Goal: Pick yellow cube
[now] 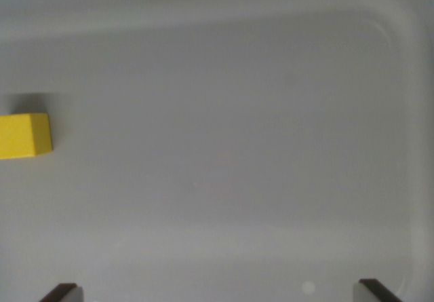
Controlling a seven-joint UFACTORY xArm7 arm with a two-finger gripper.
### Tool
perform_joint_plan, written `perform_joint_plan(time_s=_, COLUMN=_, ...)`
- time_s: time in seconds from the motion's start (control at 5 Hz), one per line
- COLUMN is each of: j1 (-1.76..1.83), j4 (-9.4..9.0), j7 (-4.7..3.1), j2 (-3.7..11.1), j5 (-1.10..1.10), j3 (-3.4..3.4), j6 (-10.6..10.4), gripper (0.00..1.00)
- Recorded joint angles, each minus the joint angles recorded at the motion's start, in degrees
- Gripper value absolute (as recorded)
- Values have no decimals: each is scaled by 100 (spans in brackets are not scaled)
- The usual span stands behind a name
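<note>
1. Wrist view looks down into a pale grey tray (407, 78) with a raised rim that curves round at the upper right; this tray is the landmark for what follows.

2. The yellow cube (26, 136) sits on the tray floor at the far left edge of the wrist view, partly cut off by the frame, well away from the rounded corner. It rests flat and casts a short dark shadow just behind it.

3. The gripper (217, 292) shows only as two dark fingertips (62, 292) poking up from the bottom edge, one toward the left and one toward the right. They stand wide apart with nothing between them — spread, holding nothing.

4. The cube lies outside the gap between the tips, off to the left of the left-hand one and higher in the picture. My reading is that the arm is in its approach and not yet lined up, which would explain why the jaws are kept wide.

5. The tray floor between gripper and cube is bare — only a small pale spot near the right fingertip, too faint to identify. Nothing blocks a sideways shift toward the cube.

6. The rim runs close along the right side, away from the cube, so it should not hinder the reach.
</note>
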Motion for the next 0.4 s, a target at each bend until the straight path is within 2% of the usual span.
perform_joint_plan(time_s=0.4, j1=11, j4=-12, j7=15, j2=27, j5=-2, j3=8, j6=-40, gripper=0)
